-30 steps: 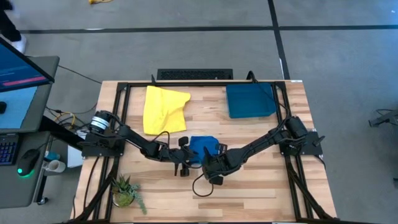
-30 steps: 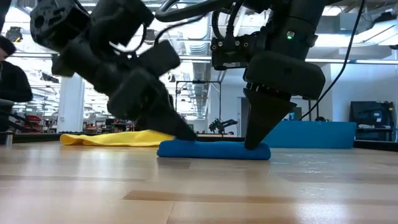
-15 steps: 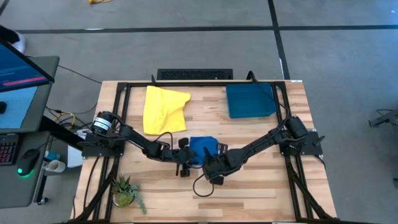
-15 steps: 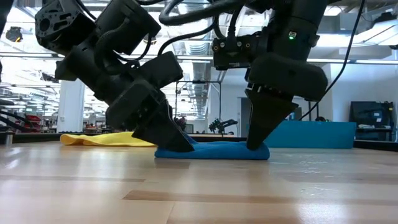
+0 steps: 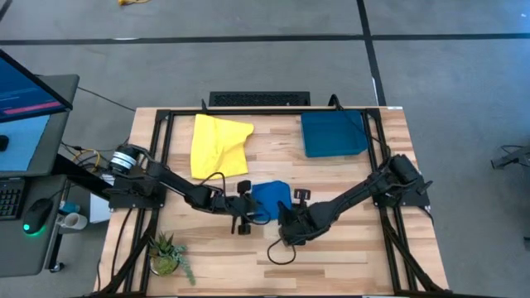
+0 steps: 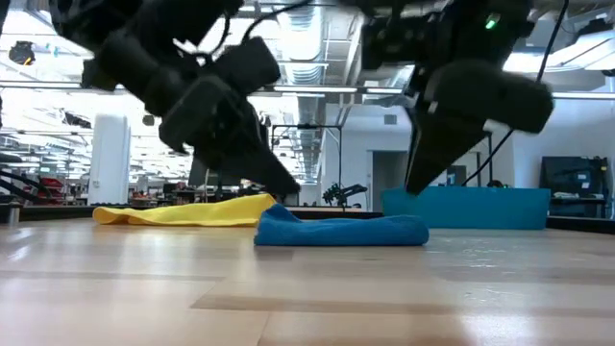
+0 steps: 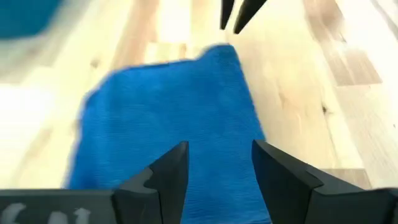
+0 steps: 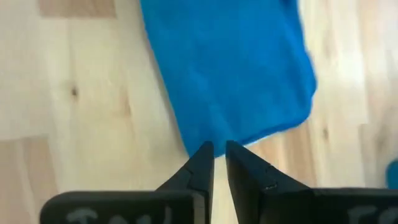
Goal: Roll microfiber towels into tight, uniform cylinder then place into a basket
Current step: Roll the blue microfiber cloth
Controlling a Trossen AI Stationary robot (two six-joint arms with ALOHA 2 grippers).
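With no writing legible, L end effector [image 7: 217, 163] open, R end effector [image 8: 219, 163] near-closed, empty.

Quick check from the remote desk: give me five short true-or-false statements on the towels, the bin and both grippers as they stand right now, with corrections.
1. The blue towel lies on the table between the two grippers. True.
2. The yellow towel is inside the basket. False: it lies flat on the table, and the basket holds no towel.
3. The right gripper clamps the blue towel. False: its fingers are nearly together, raised off the towel, holding nothing.
4. The left gripper has its fingers apart, over the blue towel. True.
5. The blue towel is rolled into a tight cylinder. False: it is a low, flattish bundle.
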